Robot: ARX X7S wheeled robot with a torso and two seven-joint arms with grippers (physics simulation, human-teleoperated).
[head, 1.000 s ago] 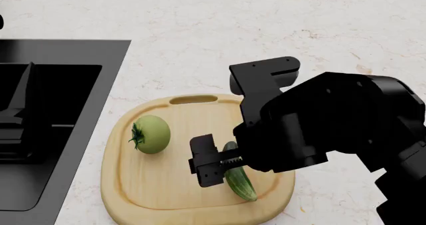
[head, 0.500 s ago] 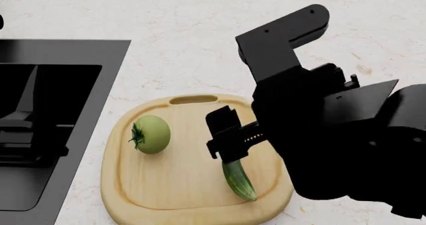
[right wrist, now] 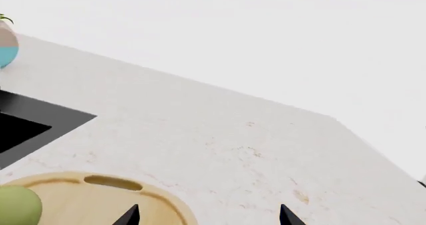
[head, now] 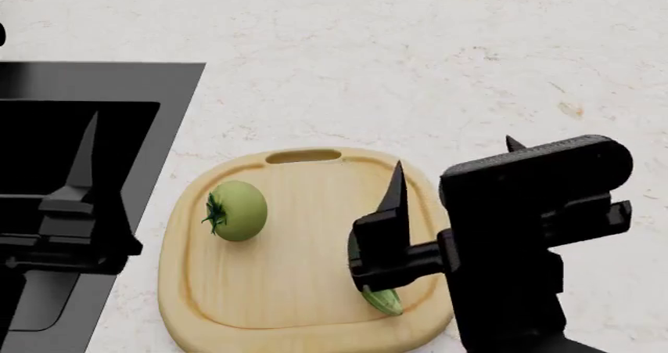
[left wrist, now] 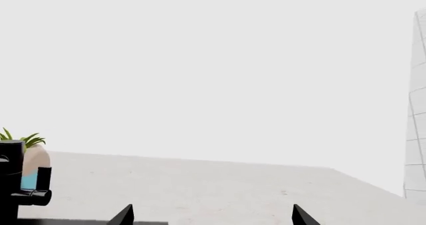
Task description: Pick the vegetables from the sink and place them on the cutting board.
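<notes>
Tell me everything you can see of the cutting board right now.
The cutting board is a light tan, wood-looking rounded rectangle with a slot handle at its far end and a groove along its rim. It lies flat on the pale speckled counter, just right of the black sink. The pale-green tomato sits on its left half; the dark green cucumber lies on its right half, largely hidden behind the right gripper, which hangs over that side. The right wrist view shows only its handle end.
</notes>
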